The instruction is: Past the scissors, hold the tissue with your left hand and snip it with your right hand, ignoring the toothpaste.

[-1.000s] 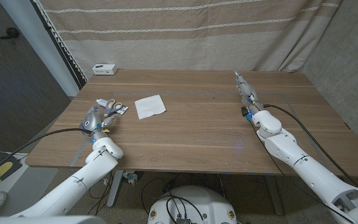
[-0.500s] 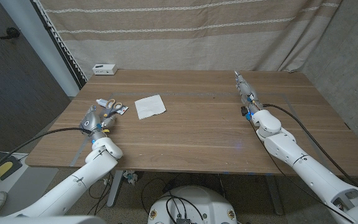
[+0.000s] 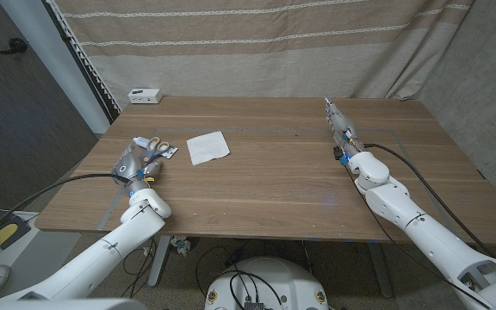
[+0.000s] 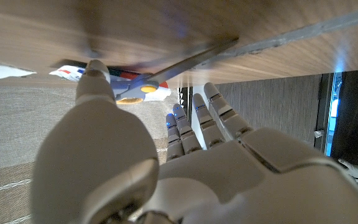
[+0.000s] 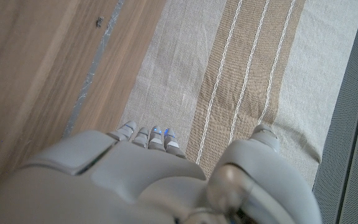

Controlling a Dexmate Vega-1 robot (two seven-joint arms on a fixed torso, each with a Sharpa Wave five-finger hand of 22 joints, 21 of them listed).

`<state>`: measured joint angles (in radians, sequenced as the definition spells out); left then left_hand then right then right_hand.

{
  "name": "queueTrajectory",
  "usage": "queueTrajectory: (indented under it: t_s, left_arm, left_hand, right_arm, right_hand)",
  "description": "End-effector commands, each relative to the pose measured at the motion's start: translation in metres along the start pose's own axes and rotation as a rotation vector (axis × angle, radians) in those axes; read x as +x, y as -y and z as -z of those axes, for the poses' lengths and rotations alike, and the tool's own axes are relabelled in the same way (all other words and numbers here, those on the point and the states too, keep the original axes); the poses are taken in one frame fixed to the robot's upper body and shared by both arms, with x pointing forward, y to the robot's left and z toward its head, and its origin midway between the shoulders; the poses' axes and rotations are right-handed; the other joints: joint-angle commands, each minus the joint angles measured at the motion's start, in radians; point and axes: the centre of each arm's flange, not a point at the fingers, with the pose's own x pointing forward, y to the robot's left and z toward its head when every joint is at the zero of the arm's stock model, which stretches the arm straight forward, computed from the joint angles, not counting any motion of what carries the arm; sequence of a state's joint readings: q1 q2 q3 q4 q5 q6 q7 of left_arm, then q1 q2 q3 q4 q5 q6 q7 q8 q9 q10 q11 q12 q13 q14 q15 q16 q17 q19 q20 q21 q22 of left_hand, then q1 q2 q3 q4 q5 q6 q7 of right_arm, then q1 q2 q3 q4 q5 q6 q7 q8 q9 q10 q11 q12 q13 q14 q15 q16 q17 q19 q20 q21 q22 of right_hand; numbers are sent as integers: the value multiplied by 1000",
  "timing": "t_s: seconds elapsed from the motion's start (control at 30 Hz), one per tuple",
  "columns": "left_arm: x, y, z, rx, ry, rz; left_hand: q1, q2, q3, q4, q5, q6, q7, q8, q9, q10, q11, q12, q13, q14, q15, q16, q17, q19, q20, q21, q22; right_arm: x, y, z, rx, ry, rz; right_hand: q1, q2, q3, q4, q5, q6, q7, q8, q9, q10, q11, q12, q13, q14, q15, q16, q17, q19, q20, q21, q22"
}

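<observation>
My left hand (image 3: 133, 164) is beside the orange-handled scissors (image 3: 159, 151) and toothpaste tube (image 3: 172, 152) by the tabletop's left edge; fingers straight, empty. White tissue (image 3: 207, 147) lies beside them. Right hand (image 3: 341, 127) extended, empty. Small white box (image 3: 145, 95) at far-left corner.

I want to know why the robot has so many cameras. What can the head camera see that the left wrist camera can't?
The head view alone takes in the whole white tissue lying flat on the wooden table, the right hand far off on the other side, and a small white box at the table's back edge. The left wrist view alone gives a close look at the toothpaste beside the scissors' yellow-orange handles. Both show the left hand by the scissors, and the striped curtain.
</observation>
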<state>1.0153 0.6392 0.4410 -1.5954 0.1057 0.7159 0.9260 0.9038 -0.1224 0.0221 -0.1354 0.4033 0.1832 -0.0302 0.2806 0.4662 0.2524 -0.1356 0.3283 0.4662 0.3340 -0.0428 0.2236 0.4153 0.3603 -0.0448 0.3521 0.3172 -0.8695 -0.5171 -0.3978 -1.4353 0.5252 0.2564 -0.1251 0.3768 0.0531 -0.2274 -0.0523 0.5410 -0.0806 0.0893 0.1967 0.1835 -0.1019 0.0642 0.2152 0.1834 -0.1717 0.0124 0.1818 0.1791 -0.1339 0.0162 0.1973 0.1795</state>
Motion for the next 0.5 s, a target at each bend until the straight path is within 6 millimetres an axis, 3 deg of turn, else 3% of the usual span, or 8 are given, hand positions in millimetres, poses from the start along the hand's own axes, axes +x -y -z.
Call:
queueTrajectory:
  t_s: [0.03, 0.5]
  left_arm:
    - [2, 6, 0, 28, 17, -8]
    - [5, 10, 0, 55, 6, 19]
  left_hand:
    - [-3, -8, -12, 2, 6, 13, 3, 9, 3, 9, 0, 1, 7, 4, -85, 2, 4, 5, -73, 11, 0]
    - [-18, -7, -29, 13, 7, 9, 4, 7, 5, 6, 5, -1, 12, 1, -84, 6, 9, 6, -74, 12, -5]
  right_arm:
    - [1, 0, 3, 1, -5, 2]
    - [5, -3, 3, 9, -5, 0]
  right_hand:
    - [-4, 7, -6, 0, 8, -2, -3, -1, 4, -3, -2, 0, 5, -40, -8, 2, 3, -8, 3, -2, 1]
    - [-3, 8, -7, -1, 8, -3, -3, -1, 4, -4, -3, 0, 5, -41, -8, 2, 2, -8, 3, -2, 1]
